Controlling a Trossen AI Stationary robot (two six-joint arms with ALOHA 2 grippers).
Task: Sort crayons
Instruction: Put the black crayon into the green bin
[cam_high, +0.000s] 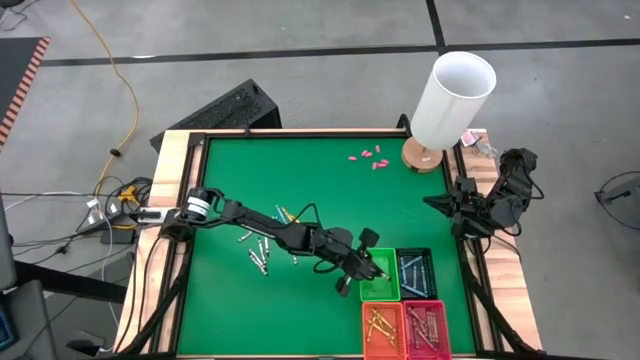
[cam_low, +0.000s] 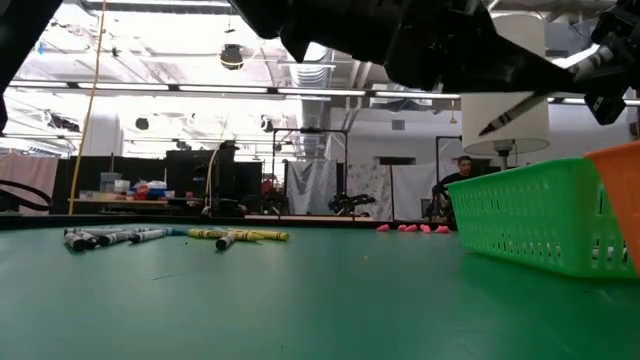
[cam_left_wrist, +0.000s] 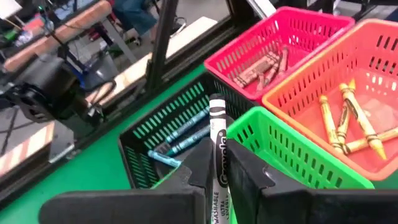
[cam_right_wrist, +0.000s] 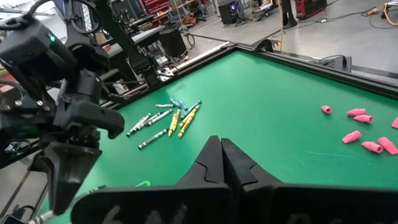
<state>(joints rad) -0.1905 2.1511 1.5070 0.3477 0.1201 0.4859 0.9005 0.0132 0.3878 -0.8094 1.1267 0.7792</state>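
left end effector (cam_left_wrist: 217, 163) — grey-white crayon (cam_left_wrist: 217, 134) between fingers

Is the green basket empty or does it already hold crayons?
Cannot tell. The left hand hovers over the green basket gripping a grey-white crayon, and it hides part of the basket floor.

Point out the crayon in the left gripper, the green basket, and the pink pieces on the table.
grey-white crayon (cam_left_wrist: 216, 134): left wrist view, on its wrapper above the fingers.
green basket (cam_low: 520, 222): low view, on its slotted side wall.
pink pieces (cam_high: 368, 157): high view, on the middle of the cluster.
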